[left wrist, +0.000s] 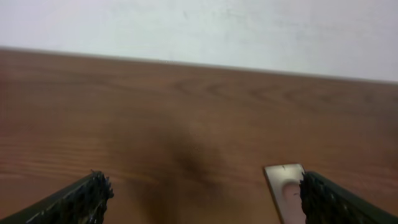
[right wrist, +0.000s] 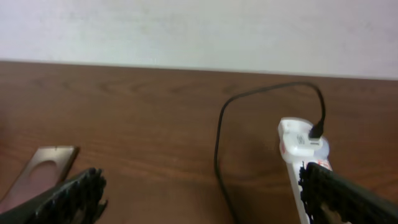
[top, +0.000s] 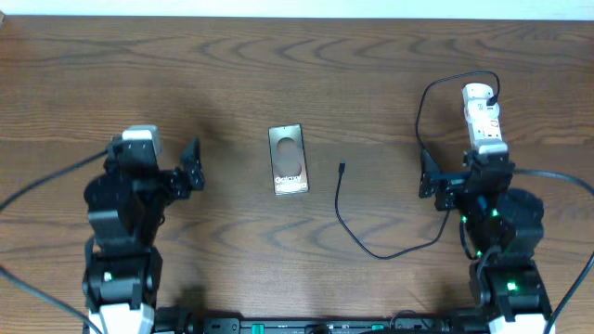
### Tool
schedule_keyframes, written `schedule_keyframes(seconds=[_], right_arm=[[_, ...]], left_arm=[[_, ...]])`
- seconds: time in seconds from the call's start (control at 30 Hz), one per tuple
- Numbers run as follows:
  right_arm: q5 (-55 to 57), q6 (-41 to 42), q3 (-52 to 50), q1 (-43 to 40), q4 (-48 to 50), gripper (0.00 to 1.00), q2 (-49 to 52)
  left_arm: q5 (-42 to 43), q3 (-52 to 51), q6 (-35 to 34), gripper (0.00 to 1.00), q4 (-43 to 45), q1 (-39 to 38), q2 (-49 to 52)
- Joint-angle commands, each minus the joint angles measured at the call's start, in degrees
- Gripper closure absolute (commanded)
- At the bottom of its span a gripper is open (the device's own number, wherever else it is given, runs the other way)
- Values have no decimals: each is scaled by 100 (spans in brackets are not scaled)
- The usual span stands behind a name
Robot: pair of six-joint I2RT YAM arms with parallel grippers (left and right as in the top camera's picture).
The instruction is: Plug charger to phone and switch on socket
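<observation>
The phone (top: 288, 160) lies flat at the table's middle, its pale circle and white lettering facing up. The charger (top: 345, 218), a thin black cable, has its loose connector tip right of the phone; it loops back to a black plug (right wrist: 316, 132) seated in the end of the white socket (top: 483, 116) at the far right. My left gripper (top: 153, 160) hovers open left of the phone, whose corner (left wrist: 283, 183) shows beside the right finger. My right gripper (top: 462, 172) stands open just in front of the socket (right wrist: 301, 146), with the cable (right wrist: 217, 143) running between its fingers' line of sight.
Thick black arm cables trail off both sides of the wooden table (top: 232, 74). A pale wall (right wrist: 186, 31) rises behind the table's far edge. The phone's end (right wrist: 46, 165) shows by the right gripper's left finger.
</observation>
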Motion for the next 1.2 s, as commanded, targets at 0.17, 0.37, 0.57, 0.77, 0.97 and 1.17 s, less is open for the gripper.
schedule_keyframes(seconds=[0.17, 0.37, 0.57, 0.77, 0.97, 1.17], right_arm=[[-540, -155, 1620, -57, -1287, 1, 1207], [-981, -157, 2852, -55, -2417, 1, 2273], [-1453, -455, 3851, -55, -3491, 1, 3112], [-1443, -450, 3976, -57, -3569, 1, 3252], [-1749, -446, 3976, -50, -3654, 1, 3252], [-1655, -455, 3976, -50, -3650, 1, 3252]], left_arm=[[1051, 1961, -153, 5, -1545, -83, 1589], [975, 3480, -195, 5, -3047, -656, 2793], [345, 4839, -192, 5, -4592, -1360, 4061], [243, 5064, -149, 5, -4758, -1676, 4885], [352, 5062, -153, 5, -4618, -1676, 5569], [455, 5062, -153, 5, -4489, -1759, 6214]])
